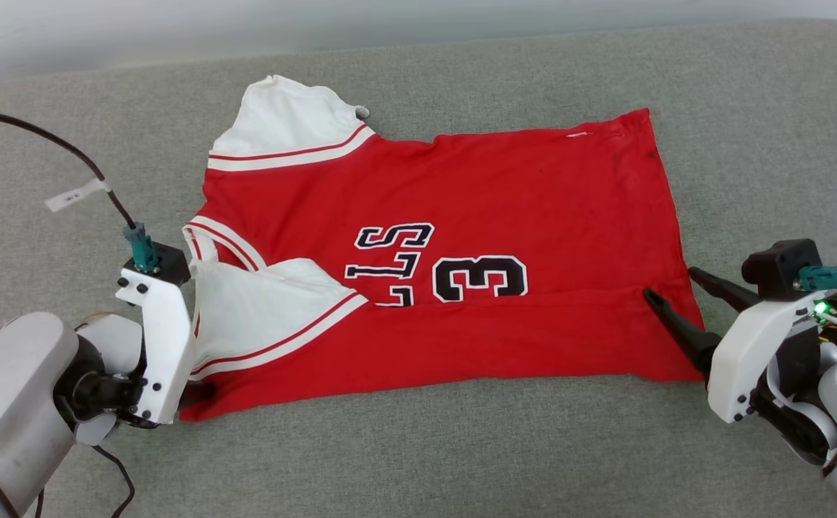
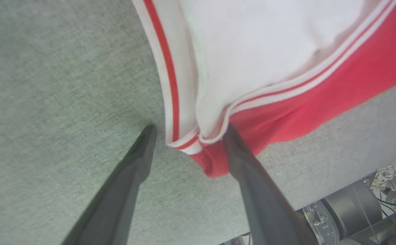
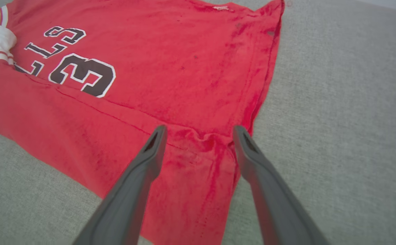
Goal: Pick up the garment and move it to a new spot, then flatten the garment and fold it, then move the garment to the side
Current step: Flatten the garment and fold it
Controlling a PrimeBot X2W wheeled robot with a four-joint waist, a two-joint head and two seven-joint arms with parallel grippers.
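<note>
Garment is lying spread across the middle of the grey padded surface, with its collar pointing left and its hem pointing right. It is looking mostly flat, so the pick-up, the move and the flattening are appearing done, and the folding is appearing to be under way. The near long edge is sitting turned over toward the far side as a red band, which is covering the near part of the black lettering and leaving the digit 3 showing just beyond its crease. The near sleeve is lying folded in over the body. The far sleeve is sticking out at the far left, not yet tucked, so further folds and the final shift to the side are looking left to do. The left gripper is sitting at the near left corner with jaws spread wide: one finger is resting on bare surface and the other is touching the red edge, and nothing is being pinched. The right gripper is hovering at the near right corner, jaws likewise wide, straddling a small pucker by the hem and gripping nothing. Nothing here is serving as a container; the garment is resting directly on the surface.
</note>
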